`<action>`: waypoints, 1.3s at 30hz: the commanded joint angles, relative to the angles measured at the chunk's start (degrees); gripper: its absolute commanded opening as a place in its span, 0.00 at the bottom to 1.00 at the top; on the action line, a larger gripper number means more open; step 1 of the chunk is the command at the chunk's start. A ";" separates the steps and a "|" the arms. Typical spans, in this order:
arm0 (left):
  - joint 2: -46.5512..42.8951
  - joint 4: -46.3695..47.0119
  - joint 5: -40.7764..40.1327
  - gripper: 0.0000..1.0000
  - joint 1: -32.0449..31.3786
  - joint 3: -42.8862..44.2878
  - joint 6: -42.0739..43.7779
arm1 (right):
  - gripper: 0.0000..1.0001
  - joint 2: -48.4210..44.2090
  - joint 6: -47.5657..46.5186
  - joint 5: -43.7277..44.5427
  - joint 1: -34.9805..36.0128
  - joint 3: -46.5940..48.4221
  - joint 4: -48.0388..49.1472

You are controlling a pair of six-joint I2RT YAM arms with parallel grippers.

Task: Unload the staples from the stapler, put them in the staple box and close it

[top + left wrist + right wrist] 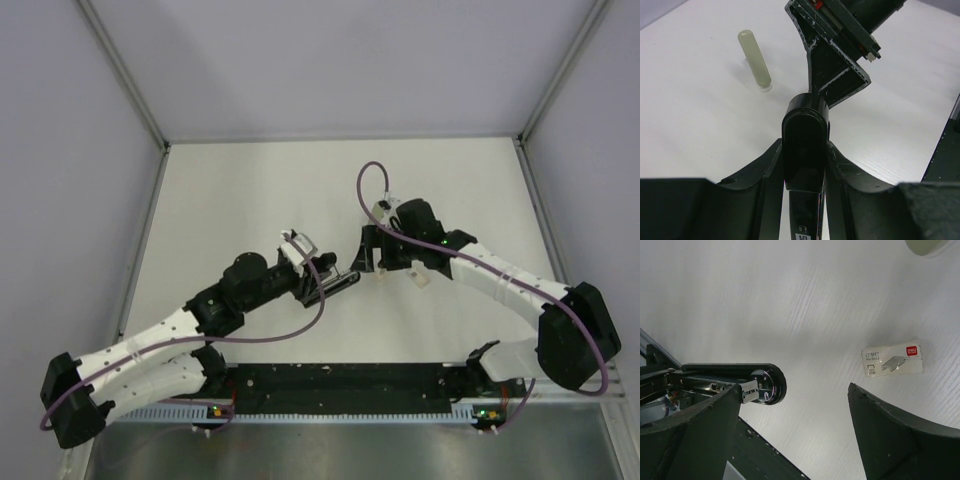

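Observation:
The slim black stapler [340,282] lies just above the table's middle, held by my left gripper [318,285], which is shut on its sides. In the left wrist view the stapler's rounded glossy end [805,132] sticks up between the fingers [765,175]. My right gripper [372,256] is open just right of the stapler's far end. In the right wrist view the stapler's tip [765,385], with its metal plate and open staple channel, shows beside the left finger [700,425]. The right gripper [795,387] holds nothing.
A pale olive-grey short bar [755,59] lies on the white table beyond the stapler. A small beige staple box [892,360] lies flat near the right gripper. The right gripper's black finger [835,70] hangs close ahead of the stapler.

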 commanded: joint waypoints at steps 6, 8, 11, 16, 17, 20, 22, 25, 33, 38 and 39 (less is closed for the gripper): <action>-6.41 23.64 0.51 0.00 -0.26 -2.60 -4.07 | 0.86 1.47 0.57 2.56 1.77 1.99 -0.86; -6.14 25.57 0.60 0.00 -0.26 -2.77 -4.34 | 0.86 1.64 0.75 2.91 2.48 1.90 -0.86; -5.62 28.56 0.43 0.00 -0.26 -3.47 -4.95 | 0.86 2.35 1.45 3.09 3.36 1.99 -0.68; -5.35 33.57 -0.36 0.00 -0.26 -4.71 -6.27 | 0.86 2.96 2.77 3.09 4.50 1.46 -0.07; -5.26 34.71 -0.54 0.00 -0.26 -4.88 -6.53 | 0.86 2.96 3.21 3.00 4.59 1.29 0.28; -4.74 37.61 -0.72 0.00 -0.26 -5.24 -6.89 | 0.86 3.40 4.00 2.38 5.20 1.02 0.98; -3.86 39.72 -0.72 0.00 -0.26 -5.32 -7.24 | 0.86 3.40 4.62 2.03 5.64 0.76 1.60; -2.72 42.97 -0.89 0.00 -0.26 -5.76 -7.85 | 0.86 3.75 5.49 1.77 6.43 0.76 2.39; 0.27 57.30 -2.82 0.00 -0.26 -9.28 -9.00 | 0.85 4.11 7.25 0.63 8.02 0.58 3.89; -0.16 62.22 -8.35 0.00 -0.26 -10.85 -9.00 | 0.85 3.49 8.04 0.45 8.45 -0.29 4.41; -0.43 63.54 -9.41 0.00 -0.26 -11.47 -8.91 | 0.85 3.49 8.22 0.45 8.54 -0.38 4.50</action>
